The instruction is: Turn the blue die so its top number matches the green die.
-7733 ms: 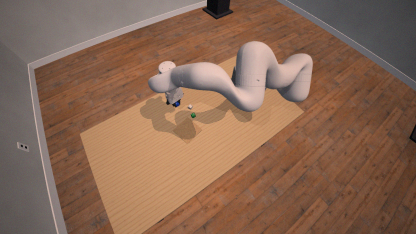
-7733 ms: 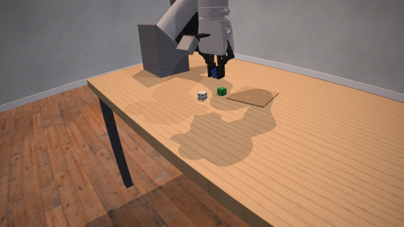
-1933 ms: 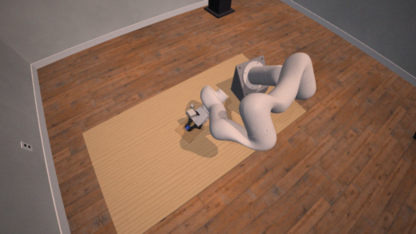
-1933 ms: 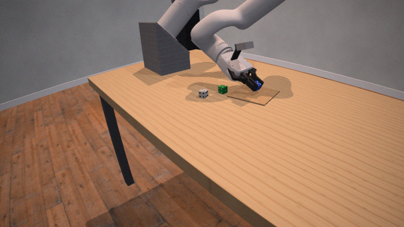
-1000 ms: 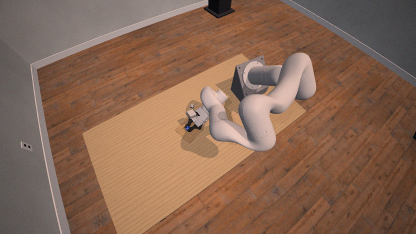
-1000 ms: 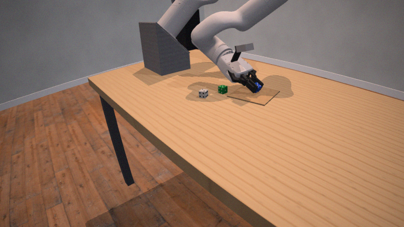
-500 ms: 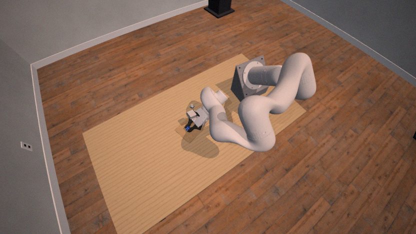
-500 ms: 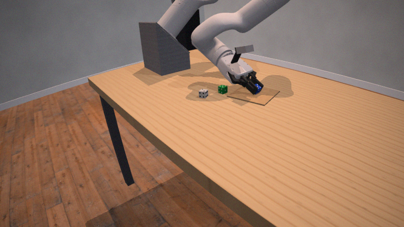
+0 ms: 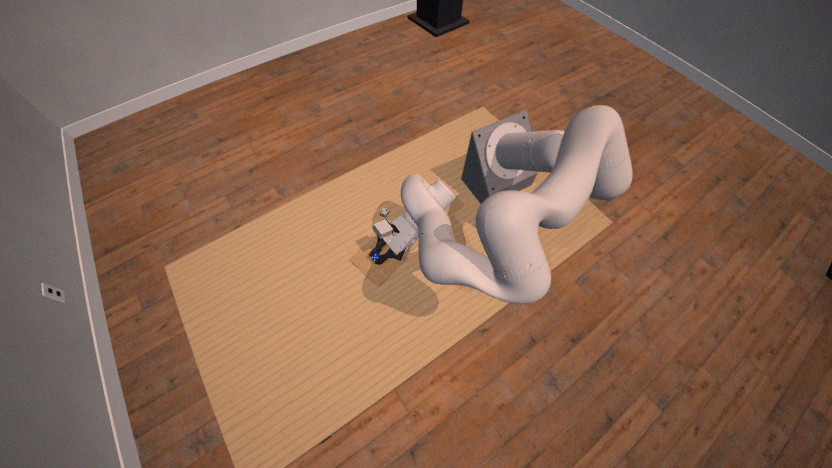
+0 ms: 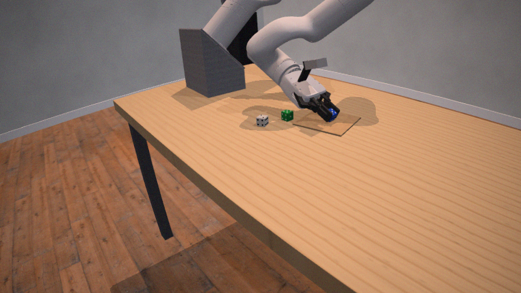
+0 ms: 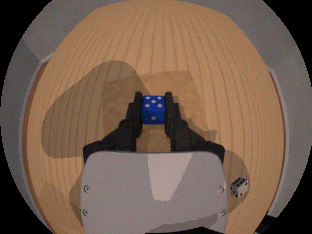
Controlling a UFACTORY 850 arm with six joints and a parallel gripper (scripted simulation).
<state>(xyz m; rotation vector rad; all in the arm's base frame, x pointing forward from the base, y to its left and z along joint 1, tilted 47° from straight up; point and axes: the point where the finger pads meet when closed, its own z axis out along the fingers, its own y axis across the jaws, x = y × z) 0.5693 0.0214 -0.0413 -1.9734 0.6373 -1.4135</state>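
1. You have three dice in play: one blue die (image 11: 154, 109), one green die (image 10: 287, 114) and one white die (image 10: 262, 120).
2. There is one mat (image 10: 342, 126), a thin tan square lying flat on the wooden table (image 10: 364, 203), and one arm (image 10: 277, 40) mounted on a grey wedge-shaped base (image 10: 207, 69) at the table's far end.
3. Your gripper (image 10: 329, 112) is clamped on the blue die: in the wrist view the two black fingers press its left and right sides.
4. The blue die is over the mat, held at the tips of the tilted gripper. From the exterior view you cannot tell for sure whether its lower edge touches the mat or hangs just above it.
5. The face of the blue die turned toward the wrist camera carries five white pips.
6. The green die rests flat on the bare table, just beside the mat's left edge in the exterior view and off the mat. Its top number is too small for you to read.
7. The white die sits flat on the table to the left of the green one, near it but apart, with black pips showing.
8. The green and white dice lie in the arm's shadow, and no die rests on another.
9. In the top view you see only the white die (image 9: 384, 211) and the blue die (image 9: 375, 256); the arm covers the green one.
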